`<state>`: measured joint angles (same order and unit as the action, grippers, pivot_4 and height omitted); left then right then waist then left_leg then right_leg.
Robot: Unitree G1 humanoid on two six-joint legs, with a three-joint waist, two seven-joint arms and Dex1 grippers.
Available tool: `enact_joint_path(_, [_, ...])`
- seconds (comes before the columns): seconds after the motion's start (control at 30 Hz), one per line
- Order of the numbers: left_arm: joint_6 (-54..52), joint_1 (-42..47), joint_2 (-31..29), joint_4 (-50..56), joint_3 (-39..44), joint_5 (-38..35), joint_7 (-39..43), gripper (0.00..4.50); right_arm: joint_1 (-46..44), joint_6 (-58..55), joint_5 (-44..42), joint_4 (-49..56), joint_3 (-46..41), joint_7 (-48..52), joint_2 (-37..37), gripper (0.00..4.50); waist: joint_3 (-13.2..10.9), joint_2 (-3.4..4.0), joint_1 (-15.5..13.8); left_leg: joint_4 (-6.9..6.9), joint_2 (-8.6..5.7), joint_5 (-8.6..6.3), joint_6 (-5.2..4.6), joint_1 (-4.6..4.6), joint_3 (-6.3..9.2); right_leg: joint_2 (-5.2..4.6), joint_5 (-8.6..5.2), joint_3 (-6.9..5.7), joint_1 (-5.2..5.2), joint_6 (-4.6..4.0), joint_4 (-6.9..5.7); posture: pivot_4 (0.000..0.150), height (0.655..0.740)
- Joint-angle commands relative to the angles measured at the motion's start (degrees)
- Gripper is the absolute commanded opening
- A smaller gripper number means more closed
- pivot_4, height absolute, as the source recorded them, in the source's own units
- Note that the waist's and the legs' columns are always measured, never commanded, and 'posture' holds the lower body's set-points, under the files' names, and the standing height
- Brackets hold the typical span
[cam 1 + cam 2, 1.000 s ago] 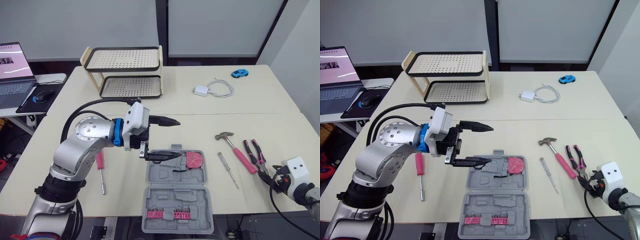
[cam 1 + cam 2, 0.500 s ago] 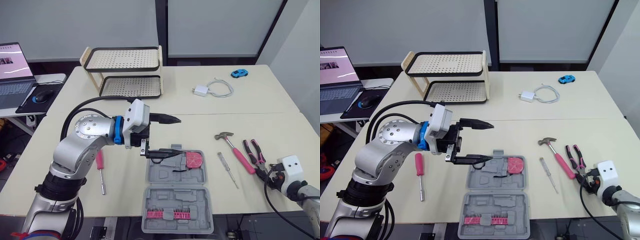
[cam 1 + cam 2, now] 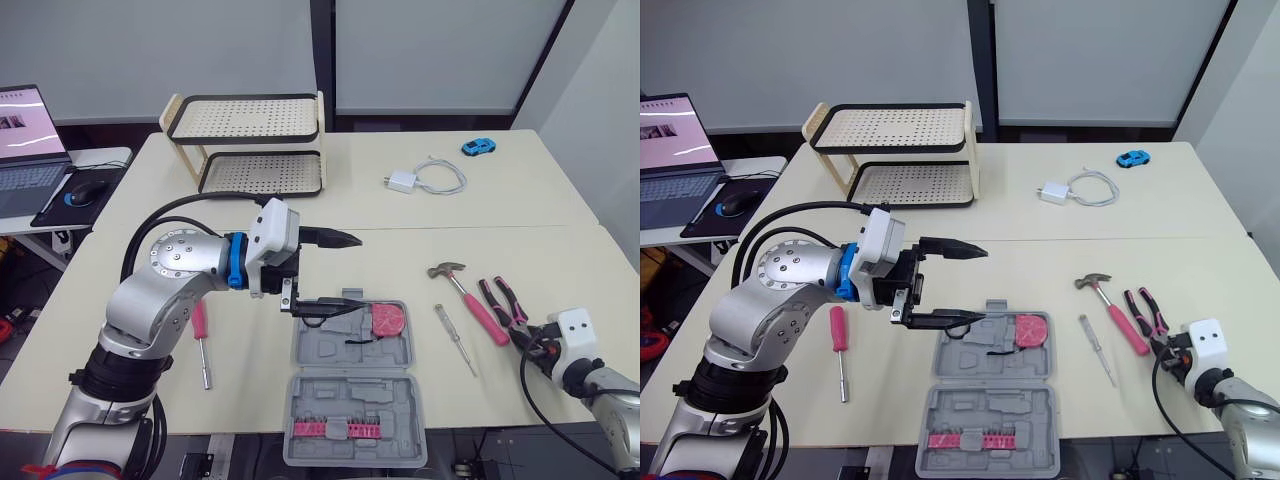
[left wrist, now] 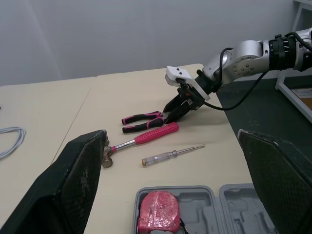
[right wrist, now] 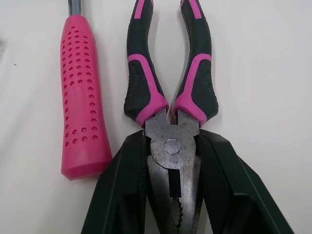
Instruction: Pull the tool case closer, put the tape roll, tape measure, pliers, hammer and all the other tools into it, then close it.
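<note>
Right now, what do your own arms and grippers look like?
Left arm: rounded silver shells, a ring of bolts, a blue collar, white wrist block, looping black cable. Right arm: silver with black bands, black cable, white wrist block. Both the left gripper and right gripper have two black tapered fingers.

Open tool case (image 3: 970,362) at the table's front edge, pink tape measure (image 3: 1030,329) in its far half. Left gripper (image 3: 982,284) hovers over the case's far-left corner, fingers spread wide. Right of case: slim screwdriver (image 3: 1097,349), hammer (image 3: 1115,312), pliers (image 3: 1143,308); right gripper (image 3: 1167,350) at the pliers' head. Pink screwdriver (image 3: 839,340) left of case
</note>
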<state>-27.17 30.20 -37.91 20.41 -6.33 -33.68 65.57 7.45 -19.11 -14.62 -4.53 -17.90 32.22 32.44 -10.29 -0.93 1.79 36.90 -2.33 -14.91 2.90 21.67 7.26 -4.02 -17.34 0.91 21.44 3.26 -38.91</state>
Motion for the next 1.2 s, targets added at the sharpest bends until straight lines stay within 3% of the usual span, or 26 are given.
enact_joint_path(0.03, [0.0,0.7,-0.3,1.9,1.1,-0.5,-0.3,4.5,0.2,0.1,0.0,0.3,-1.4,-1.9,-0.5,1.17,0.0,0.0,0.0,0.0,0.0,0.0,0.0,0.0,0.0,0.0,0.0,0.0,-0.01,0.0,0.0,0.15,0.74])
enact_joint_path(0.23, [-0.2,-0.7,-1.2,1.8,1.9,-1.8,1.1,4.5,0.9,0.6,-1.6,3.7,-4.2,-0.4,1.8,1.17,0.0,0.03,-0.1,0.0,0.0,0.0,0.0,0.01,0.0,-0.02,0.0,0.01,0.01,0.0,0.0,0.15,0.74])
enact_joint_path(0.43, [1.9,-3.5,-4.0,-0.1,4.4,-1.9,4.6,4.5,1.6,-0.4,-1.5,12.7,-3.2,8.8,12.6,1.17,-0.1,0.17,0.2,-0.02,0.0,0.0,-0.01,0.01,-0.08,0.02,0.0,0.05,0.06,0.0,-0.02,0.15,0.74])
enact_joint_path(0.7, [8.8,-9.5,-8.2,-4.9,8.8,-1.3,11.8,4.5,-4.4,-12.4,-8.3,26.7,1.9,17.3,21.5,1.17,-0.1,0.12,0.0,-0.01,0.04,0.0,-0.01,0.05,0.01,0.05,0.0,-0.02,0.06,0.0,0.0,0.15,0.74])
enact_joint_path(0.9, [12.4,-15.7,-12.6,-7.0,11.5,-0.1,16.7,4.5,-15.4,-19.9,-6.8,37.2,17.7,19.4,23.9,1.17,-0.1,0.12,0.1,-0.03,0.09,0.0,-0.01,0.1,0.08,0.01,-0.01,-0.06,0.12,-0.01,0.03,0.15,0.74])
enact_joint_path(1.03, [16.3,-18.6,-14.0,-8.8,12.6,1.6,18.5,4.5,-25.2,-29.3,-10.5,41.1,25.7,17.0,17.7,1.17,-0.1,0.07,0.0,-0.02,0.12,0.0,-0.01,0.21,0.16,0.0,-0.01,-0.11,0.21,-0.01,0.02,0.15,0.74])
enact_joint_path(1.2, [19.4,-23.5,-15.3,-9.7,15.1,2.5,19.4,4.5,-33.6,-33.8,-6.1,42.2,37.2,16.5,16.0,1.17,-0.2,0.05,-0.1,-0.02,0.14,0.0,-0.01,0.33,0.35,-0.11,-0.01,-0.1,0.32,-0.01,0.06,0.15,0.74])
